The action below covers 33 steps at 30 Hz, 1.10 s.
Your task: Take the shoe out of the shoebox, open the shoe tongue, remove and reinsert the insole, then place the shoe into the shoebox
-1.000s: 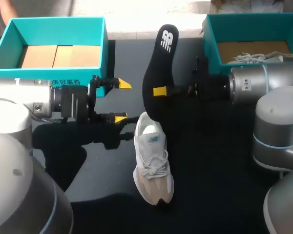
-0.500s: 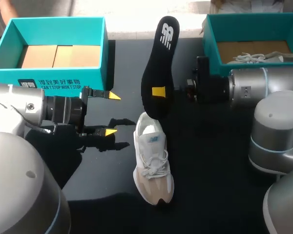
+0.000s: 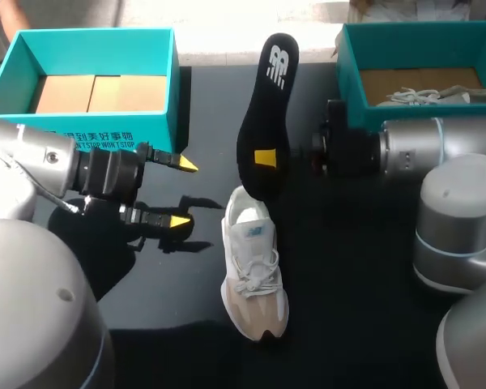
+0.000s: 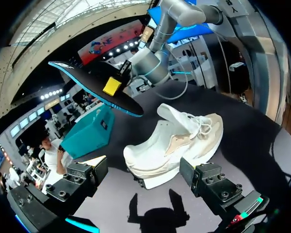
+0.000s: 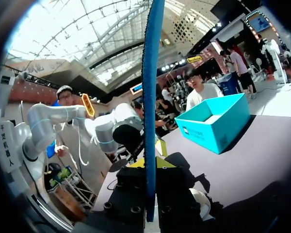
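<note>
Right pincer [image 3: 265, 156] is pinching the black insole [image 3: 267, 97], which is held broad face up at upper centre of the frame, its lower end just over the heel of the shoe [image 3: 253, 267]. The shoe lies on the worktop [image 3: 364, 267] at lower centre, toe toward the bottom edge. Left pincer [image 3: 183, 193] hangs spread wide, just left of the shoe's heel.
</note>
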{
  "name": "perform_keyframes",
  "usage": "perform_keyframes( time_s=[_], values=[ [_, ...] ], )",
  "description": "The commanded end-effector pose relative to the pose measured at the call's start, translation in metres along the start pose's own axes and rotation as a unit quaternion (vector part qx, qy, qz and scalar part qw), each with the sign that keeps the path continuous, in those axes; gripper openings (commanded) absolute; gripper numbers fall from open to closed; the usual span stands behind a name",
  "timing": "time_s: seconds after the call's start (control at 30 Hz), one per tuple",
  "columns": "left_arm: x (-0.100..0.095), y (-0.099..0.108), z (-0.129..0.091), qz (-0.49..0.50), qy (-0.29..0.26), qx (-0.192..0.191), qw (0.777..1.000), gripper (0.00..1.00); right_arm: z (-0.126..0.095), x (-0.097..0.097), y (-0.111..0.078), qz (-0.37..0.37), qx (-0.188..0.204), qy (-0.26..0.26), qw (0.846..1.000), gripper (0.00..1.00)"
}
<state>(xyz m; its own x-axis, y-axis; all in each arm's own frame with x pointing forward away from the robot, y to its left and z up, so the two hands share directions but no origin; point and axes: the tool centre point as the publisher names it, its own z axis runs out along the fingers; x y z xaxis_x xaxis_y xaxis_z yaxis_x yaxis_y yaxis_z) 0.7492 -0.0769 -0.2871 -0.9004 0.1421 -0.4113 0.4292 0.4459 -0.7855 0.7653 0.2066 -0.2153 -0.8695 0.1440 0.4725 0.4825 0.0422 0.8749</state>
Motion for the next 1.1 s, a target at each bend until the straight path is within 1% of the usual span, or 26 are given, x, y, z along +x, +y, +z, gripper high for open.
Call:
perform_keyframes(
  time_s=[0.03, 0.3, 0.37, 0.43, 0.47, 0.63, 0.8, 0.87, 1.0, 1.1],
  values=[
    [-0.001, 0.006, 0.003, -0.01, 0.037, -0.011, 0.999, 1.0, 0.009, -0.008, -0.009, -0.003, -0.001, 0.003, 1.0, 0.0],
    [0.016, 0.011, 0.011, -0.022, 0.067, -0.029, 0.997, 1.0, 0.015, -0.014, -0.015, 0.006, 0.009, 0.026, 1.0, 0.0],
    [0.019, 0.012, 0.012, -0.022, 0.078, -0.037, 0.996, 1.0, 0.017, -0.015, -0.017, 0.014, 0.016, 0.03, 0.999, 0.0],
    [0.023, 0.01, 0.014, -0.018, 0.095, -0.054, 0.994, 1.0, 0.018, -0.016, -0.019, 0.015, 0.018, 0.033, 0.999, 0.0],
    [0.024, 0.009, 0.015, -0.021, 0.092, -0.054, 0.994, 1.0, 0.019, -0.017, -0.02, 0.016, 0.02, 0.035, 0.999, 0.0],
    [0.027, 0.006, 0.017, -0.031, 0.111, -0.076, 0.99, 1.0, 0.021, -0.017, -0.023, 0.02, 0.024, 0.04, 0.999, 0.0],
    [0.025, 0.001, 0.019, -0.037, 0.123, -0.085, 0.988, 1.0, 0.023, -0.016, -0.029, 0.029, 0.025, 0.046, 0.998, 0.0],
    [0.025, 0.0, 0.02, -0.045, 0.13, -0.082, 0.987, 1.0, 0.025, -0.016, -0.03, 0.036, 0.027, 0.051, 0.998, 0.0],
    [0.03, 0.0, 0.023, -0.044, 0.138, -0.085, 0.986, 1.0, 0.026, -0.015, -0.033, 0.043, 0.032, 0.053, 0.997, 0.0],
    [0.031, 0.003, 0.025, -0.046, 0.136, -0.103, 0.984, 1.0, 0.026, -0.015, -0.034, 0.044, 0.03, 0.053, 0.997, 0.0]
  ],
)
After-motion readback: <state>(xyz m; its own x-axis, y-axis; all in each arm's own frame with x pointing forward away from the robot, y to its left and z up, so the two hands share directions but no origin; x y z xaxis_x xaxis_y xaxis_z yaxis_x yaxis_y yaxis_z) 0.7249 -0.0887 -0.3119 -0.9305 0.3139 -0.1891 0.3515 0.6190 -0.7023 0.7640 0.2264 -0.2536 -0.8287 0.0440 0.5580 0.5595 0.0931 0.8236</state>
